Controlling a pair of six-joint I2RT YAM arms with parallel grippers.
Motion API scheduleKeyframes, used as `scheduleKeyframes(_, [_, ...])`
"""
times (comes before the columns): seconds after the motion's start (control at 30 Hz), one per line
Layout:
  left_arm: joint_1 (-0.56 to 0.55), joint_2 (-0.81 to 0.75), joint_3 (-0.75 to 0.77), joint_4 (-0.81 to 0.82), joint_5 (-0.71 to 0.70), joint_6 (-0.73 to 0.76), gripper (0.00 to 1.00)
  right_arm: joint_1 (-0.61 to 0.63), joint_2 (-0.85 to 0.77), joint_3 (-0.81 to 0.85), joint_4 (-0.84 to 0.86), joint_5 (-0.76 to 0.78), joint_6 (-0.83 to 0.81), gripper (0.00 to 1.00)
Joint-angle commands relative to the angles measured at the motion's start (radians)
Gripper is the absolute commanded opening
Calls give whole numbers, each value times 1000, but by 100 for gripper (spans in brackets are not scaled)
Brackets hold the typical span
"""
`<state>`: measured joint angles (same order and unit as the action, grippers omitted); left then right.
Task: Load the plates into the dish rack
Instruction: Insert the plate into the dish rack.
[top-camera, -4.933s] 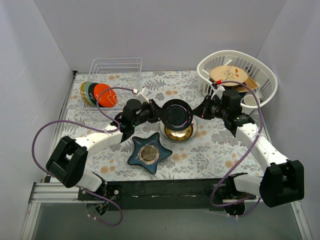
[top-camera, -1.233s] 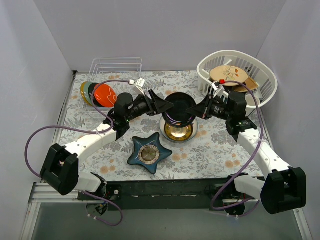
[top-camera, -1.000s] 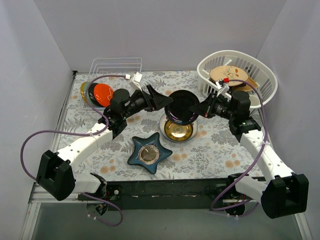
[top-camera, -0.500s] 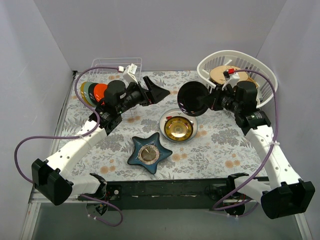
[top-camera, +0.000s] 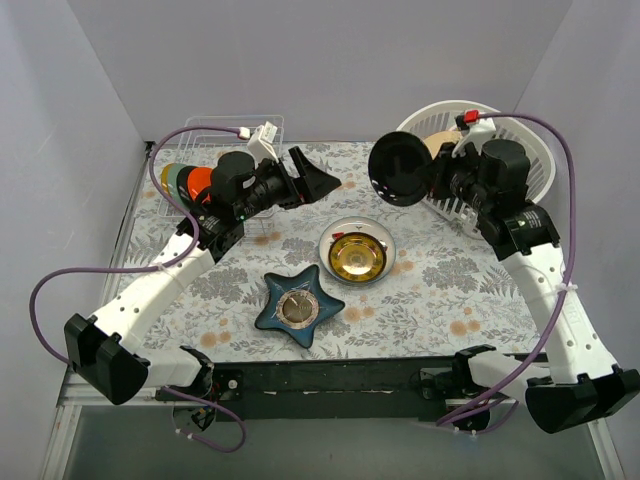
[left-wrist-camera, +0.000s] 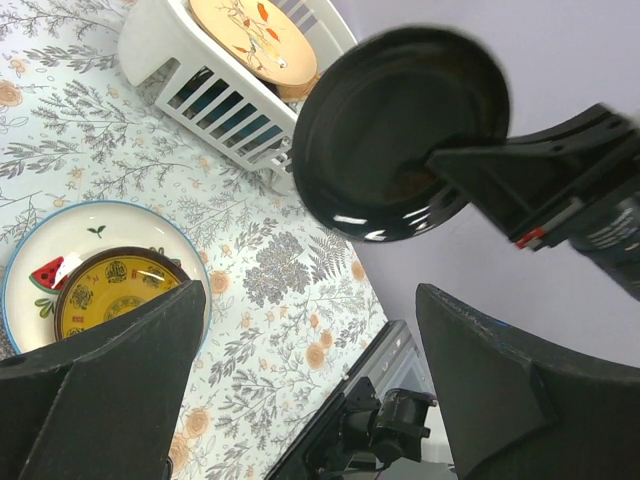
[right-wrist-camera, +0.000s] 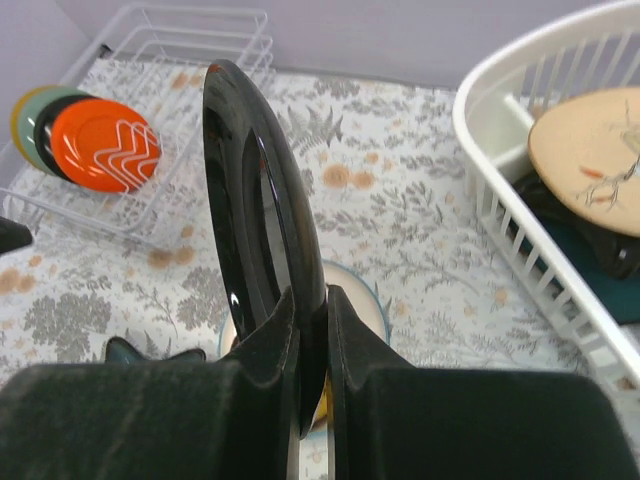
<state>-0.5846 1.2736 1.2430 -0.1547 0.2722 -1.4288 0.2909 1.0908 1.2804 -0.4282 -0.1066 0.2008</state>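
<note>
While right fingers (right-wrist-camera: 360, 350) pinch the black plate (top-camera: 400, 170) on edge at 1 o'clock and left fingers (left-wrist-camera: 110, 390) gape empty, best carry it upright to the dish rack (top-camera: 232, 125) at 10 o'clock, beside the orange plate (right-wrist-camera: 105, 145).

- Black plate (right-wrist-camera: 262, 230): smooth, high-gloss glaze, with bright highlights along the rim.
- Orange plate (right-wrist-camera: 105, 143): shiny glazed face with a pale line pattern.
- Dish rack (right-wrist-camera: 215, 60): thin wire with a smooth white coating.
- Basket (right-wrist-camera: 540, 250): white moulded plastic, satin rather than shiny.
- Tan plate (left-wrist-camera: 252, 33): painted, and it looks matt, though its finish is hard to judge from here.
- Table cover (top-camera: 440, 290): floral-printed sheet, flat and matt.
- Star-shaped dish (top-camera: 298, 305): dark blue glossy glaze.
- Bowl (left-wrist-camera: 125, 290): yellow-gold inside with a soft sheen.
- Left gripper (left-wrist-camera: 310, 290): fingers (left-wrist-camera: 100, 400) of matt black plastic, faintly grainy.
- Arms (top-camera: 150, 290): smooth white plastic shells.
</note>
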Motion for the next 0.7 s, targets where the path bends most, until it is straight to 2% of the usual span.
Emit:
scheduleKeyframes(0.0, [2, -33, 33, -28, -4, 5, 86, 62, 52, 187, 17, 65, -35, 1])
scheduleKeyframes(0.2, [3, -60, 44, -77, -25, 24, 87, 224, 179, 379, -23, 198, -78, 1])
scheduleKeyframes(0.33, [5, -66, 85, -131, -51, 47, 87, 368, 291, 543, -85, 400, -153, 1])
scheduleKeyframes(0.47, [9, -43, 163, -254, -96, 77, 87, 505, 379, 664, -125, 597, -251, 1])
scheduleKeyframes(0.67, [54, -31, 271, -407, -160, 111, 87, 625, 488, 793, -124, 873, -402, 1])
